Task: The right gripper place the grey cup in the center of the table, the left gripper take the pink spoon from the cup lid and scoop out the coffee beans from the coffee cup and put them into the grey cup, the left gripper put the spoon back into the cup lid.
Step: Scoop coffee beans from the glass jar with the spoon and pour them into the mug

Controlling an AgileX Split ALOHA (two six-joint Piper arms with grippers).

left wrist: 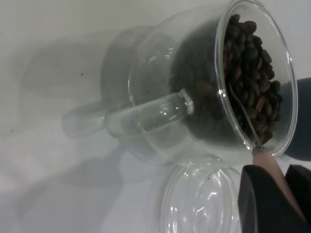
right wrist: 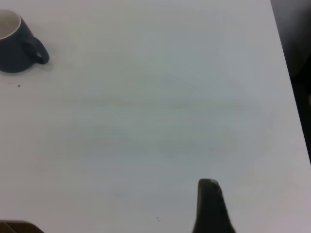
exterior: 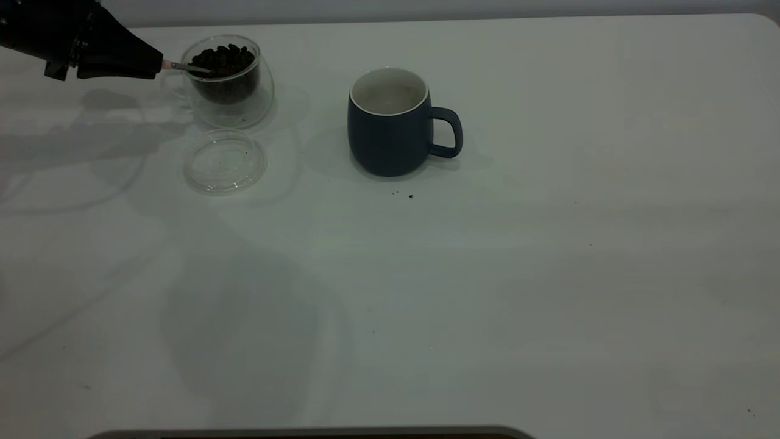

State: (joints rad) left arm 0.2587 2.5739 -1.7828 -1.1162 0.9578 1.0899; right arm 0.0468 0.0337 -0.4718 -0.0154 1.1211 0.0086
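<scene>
A glass coffee cup holding coffee beans stands at the far left of the table. My left gripper is shut on the pink spoon, whose bowl end reaches over the rim into the beans. In the left wrist view the gripper pinches the spoon's pink handle beside the glass cup and its beans. The clear cup lid lies empty in front of the glass cup. The grey cup stands upright near the table's centre, handle to the right. My right gripper is far from it, over bare table.
A few dark crumbs lie just in front of the grey cup. The grey cup also shows at the corner of the right wrist view, where the table's edge runs along one side. The lid shows in the left wrist view.
</scene>
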